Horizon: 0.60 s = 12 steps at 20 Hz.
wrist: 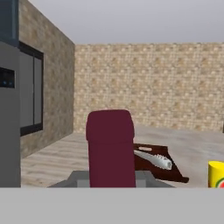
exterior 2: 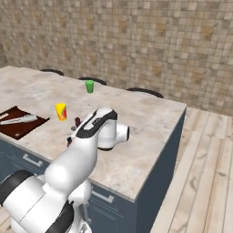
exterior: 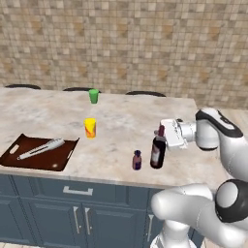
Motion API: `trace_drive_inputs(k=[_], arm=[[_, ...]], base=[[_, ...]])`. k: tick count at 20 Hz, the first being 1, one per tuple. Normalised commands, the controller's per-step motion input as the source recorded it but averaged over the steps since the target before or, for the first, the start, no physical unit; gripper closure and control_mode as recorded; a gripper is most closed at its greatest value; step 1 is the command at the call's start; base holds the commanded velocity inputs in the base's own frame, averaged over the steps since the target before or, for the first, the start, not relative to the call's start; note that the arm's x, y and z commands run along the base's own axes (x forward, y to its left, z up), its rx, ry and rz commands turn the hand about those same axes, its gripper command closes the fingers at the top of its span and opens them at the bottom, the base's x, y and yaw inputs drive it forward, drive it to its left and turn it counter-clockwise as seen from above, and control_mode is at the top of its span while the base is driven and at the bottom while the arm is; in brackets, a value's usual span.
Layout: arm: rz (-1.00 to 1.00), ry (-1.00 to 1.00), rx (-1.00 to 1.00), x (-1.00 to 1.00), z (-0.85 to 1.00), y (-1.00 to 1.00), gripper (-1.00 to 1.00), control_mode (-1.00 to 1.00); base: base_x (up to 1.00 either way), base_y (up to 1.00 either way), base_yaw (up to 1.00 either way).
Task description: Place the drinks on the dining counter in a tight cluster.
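Observation:
The tall dark red wine bottle (exterior: pixel 157 153) stands upright near the front right of the dining counter (exterior: pixel 126 118), a beige marble island with blue-grey fronts. My gripper (exterior: pixel 162 132) comes in from the right and is shut on its neck. In the hand view the maroon neck (wrist: pixel 110 148) rises close up between the jaws. The tiny maroon dark-capped bottle (exterior: pixel 137 160) stands just left of the wine bottle, a small gap apart. In the right base view my arm hides most of both bottles; the wine bottle's top (exterior 2: pixel 77 122) peeks out beside it.
A yellow cup (exterior: pixel 90 128) stands mid-counter and a green cup (exterior: pixel 93 96) near the far edge. A dark tray with a pair of tongs lies at the front left. Dark stool tops (exterior: pixel 145 93) line the far side. The counter's right edge (exterior 2: pixel 182 113) drops to wood floor.

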Motion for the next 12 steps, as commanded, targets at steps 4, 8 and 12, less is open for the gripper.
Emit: trace_drive_inputs(k=[4,8,12], arm=[[0.0,0.0,0.0,0.3,-0.21,0.13,1.0,-1.0],[0.0,0.0,0.0,0.29,-0.25,0.01,1.0,-1.0],[0.0,0.0,0.0,0.28,-0.27,0.0,1.0,-1.0]], base=[[0.0,0.0,0.0],[0.0,0.0,0.0],[0.0,0.0,0.0]])
